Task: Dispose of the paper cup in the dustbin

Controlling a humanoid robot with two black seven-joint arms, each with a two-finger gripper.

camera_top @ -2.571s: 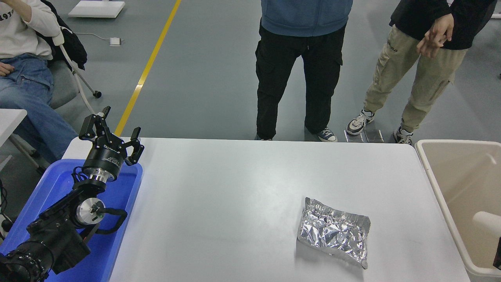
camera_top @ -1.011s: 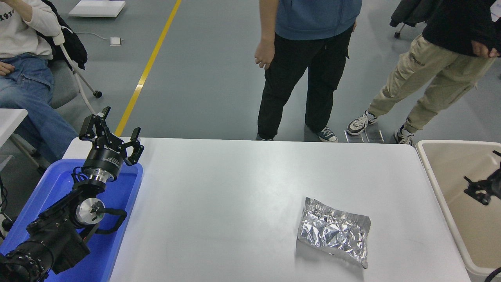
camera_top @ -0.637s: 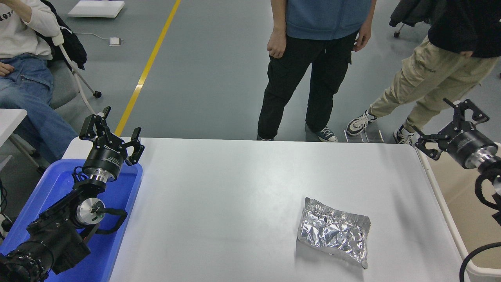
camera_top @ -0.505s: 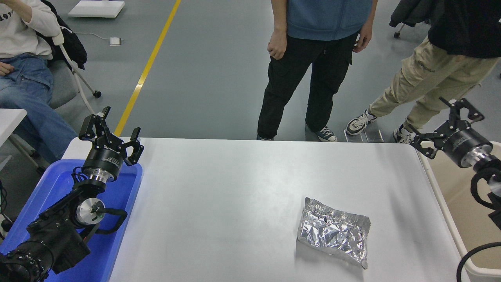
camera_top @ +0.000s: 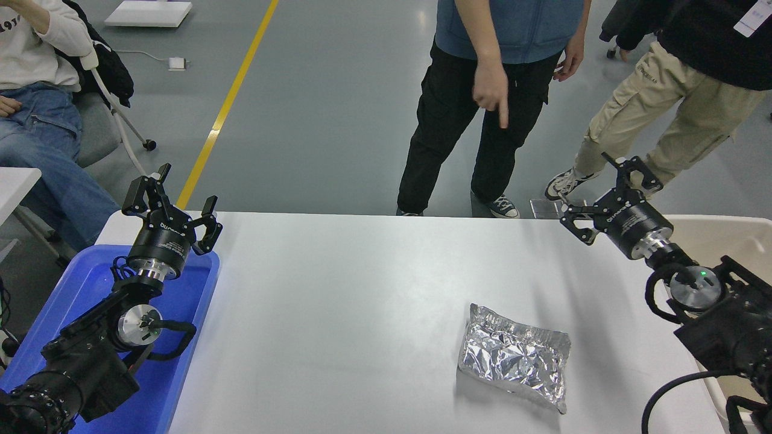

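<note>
The right gripper (camera_top: 610,191) hangs above the far right corner of the white table (camera_top: 362,289), its fingers (camera_top: 633,167) spread wide with nothing between them. Its black wrist and arm run back toward the lower right, passing over the table's right edge and in front of the dustbin (camera_top: 718,232), whose beige rim and pale inner wall show just beyond the table on that side. Most of the bin's interior is hidden behind the arm, so the paper cup cannot be seen anywhere in this view; whether it lies inside the bin cannot be told.

Nearer the camera, a crinkled silver foil bag (camera_top: 514,357) lies flat on the table, well apart from the open gripper and toward the right half of the surface.

Across the table, the left gripper (camera_top: 170,202) is parked at the lower left, also standing open, raised over the far end of a blue plastic tray (camera_top: 187,337) that sits along the table's left edge.

Beyond the far edge, a person in black trousers stands at the middle, one hand (camera_top: 490,90) lowered with a finger pointing down. A second person in beige trousers (camera_top: 657,114) stands to the right, and a third in jeans (camera_top: 42,157) sits at the far left.
</note>
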